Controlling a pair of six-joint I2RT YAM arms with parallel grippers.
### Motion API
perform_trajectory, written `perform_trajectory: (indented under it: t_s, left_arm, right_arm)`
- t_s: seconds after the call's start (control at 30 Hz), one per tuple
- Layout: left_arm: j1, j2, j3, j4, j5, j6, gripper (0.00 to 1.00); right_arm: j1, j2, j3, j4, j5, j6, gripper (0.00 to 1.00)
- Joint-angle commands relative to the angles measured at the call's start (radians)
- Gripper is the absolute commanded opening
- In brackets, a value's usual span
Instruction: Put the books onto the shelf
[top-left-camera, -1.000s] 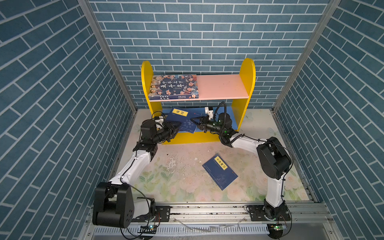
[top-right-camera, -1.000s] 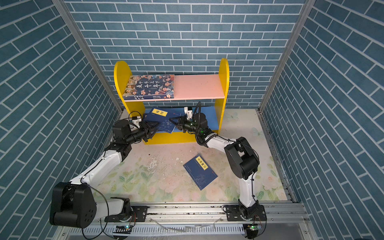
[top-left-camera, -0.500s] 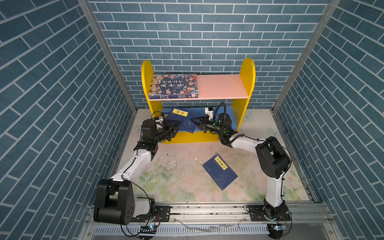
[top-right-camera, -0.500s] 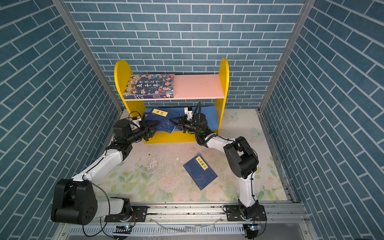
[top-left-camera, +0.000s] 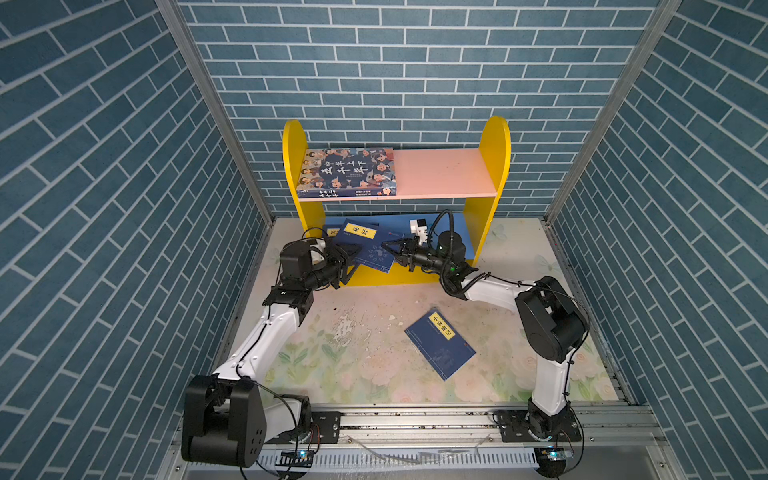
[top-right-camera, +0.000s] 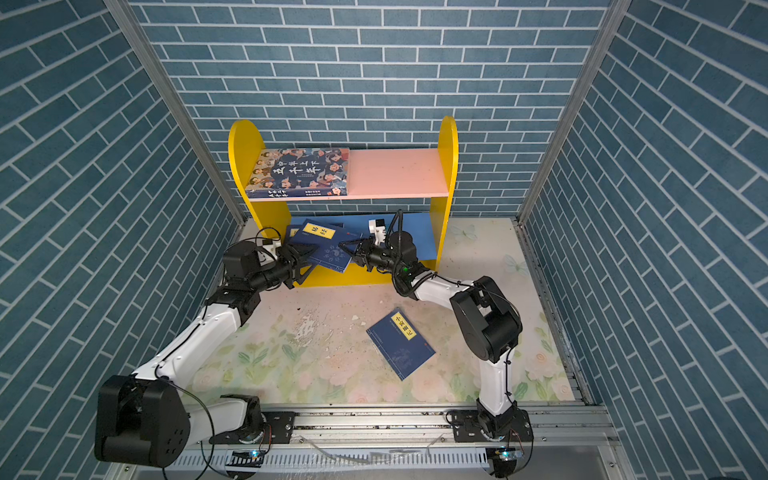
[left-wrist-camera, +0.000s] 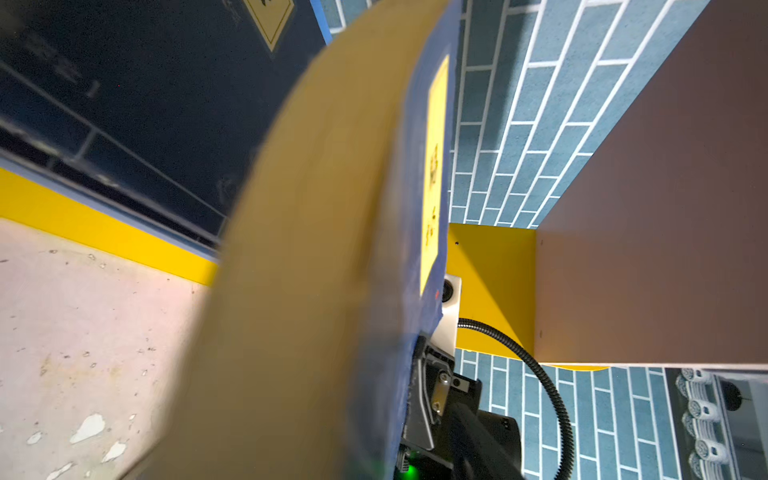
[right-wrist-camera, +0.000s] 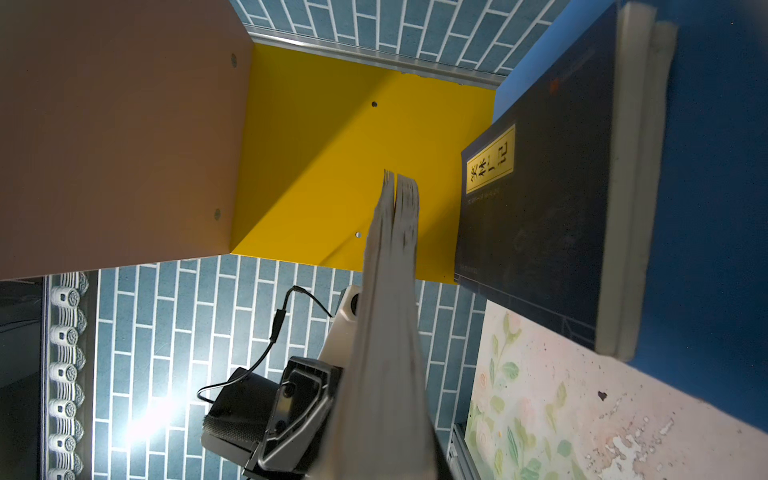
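Low in the shelf (top-left-camera: 494, 166), your right gripper (top-left-camera: 391, 249) pinches the navy book (top-left-camera: 370, 249) from 3 o'clock; left gripper (top-left-camera: 351, 262) hangs open at 9.

The thick cartoon-faced dark-blue book (top-left-camera: 347, 172) lies left on the pink upper board of the yellow-sided shelf (top-left-camera: 494, 158). Thin navy yellow-labelled books (right-wrist-camera: 540, 199) sit on its blue lower board, the topmost book (top-left-camera: 368, 249) overhanging. Another navy book (top-left-camera: 439, 345) lies on the floral surface (top-left-camera: 353, 365).

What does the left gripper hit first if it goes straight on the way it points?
Most likely the thin navy book with a yellow title label: its edge lies at the open jaws of the left gripper. The right gripper, shut on the book's far edge, comes next. Exact depth unclear.
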Motion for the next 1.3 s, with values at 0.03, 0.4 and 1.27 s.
perform_trajectory:
  t_s: [0.03, 0.4, 1.27]
  left_arm:
    - [0.001, -0.016, -0.005, -0.039, -0.005, 0.057, 0.62]
    - [-0.03, 0.043, 0.017, 0.123, 0.022, -0.002, 0.7]
    - [-0.039, 0.02, 0.079, 0.074, 0.012, -0.08, 0.61]
  right_arm:
    - [-0.005, -0.056, 0.005, 0.077, 0.019, 0.033, 0.03]
    - [0.002, -0.002, 0.062, 0.091, 0.015, 0.066, 0.03]
    - [0.021, -0.092, 0.029, -0.173, 0.08, -0.088, 0.02]
